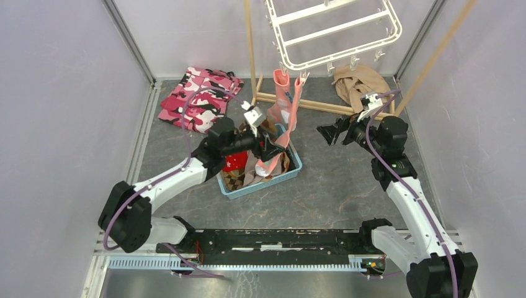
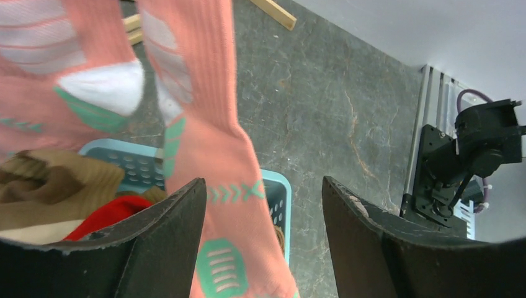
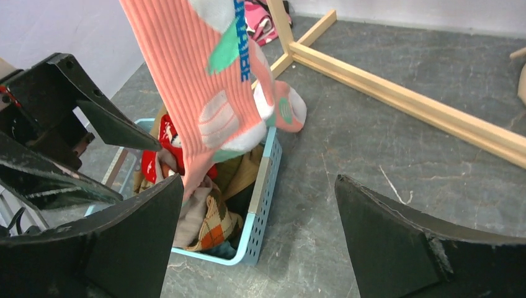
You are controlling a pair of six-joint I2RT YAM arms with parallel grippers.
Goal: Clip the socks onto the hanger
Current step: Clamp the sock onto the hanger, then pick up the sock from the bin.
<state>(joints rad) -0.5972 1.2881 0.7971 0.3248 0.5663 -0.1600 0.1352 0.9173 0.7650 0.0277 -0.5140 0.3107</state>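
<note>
- Hanging from one white hanger [image 1: 347, 52] at the far side are two salmon-pink socks [image 1: 281, 93] with teal and white patches. One peg on the near rim is gripping each at its cuff, and the two are dangling side by side
- One hanger is hanging tilted above the grey tabletop [image 1: 347, 186], next to one wooden stand [image 1: 251, 49], with more pegs dangling along its rim to the right of the socks
- One light blue basket [image 3: 263, 205] is sitting on the tabletop under the two pink socks, whose lower ends are dangling over and just beside it
- More socks are lying heaped in it: one red sock [image 1: 234, 162], one brown and cream sock [image 2: 49, 186] and one diamond-patterned sock [image 3: 214, 226]. The full number in the heap is not showing
- Left jaws are standing well apart above the basket; one pink sock is hanging down through the gap, close to one finger [image 2: 161, 242] but not being pinched
- Right jaws are gaping wide and gripping nothing, hovering over the tabletop right of the basket and pointing toward the socks
- One pink camouflage garment [image 1: 198, 99] is lying far left, and one tan cloth [image 1: 353, 84] far right
</note>
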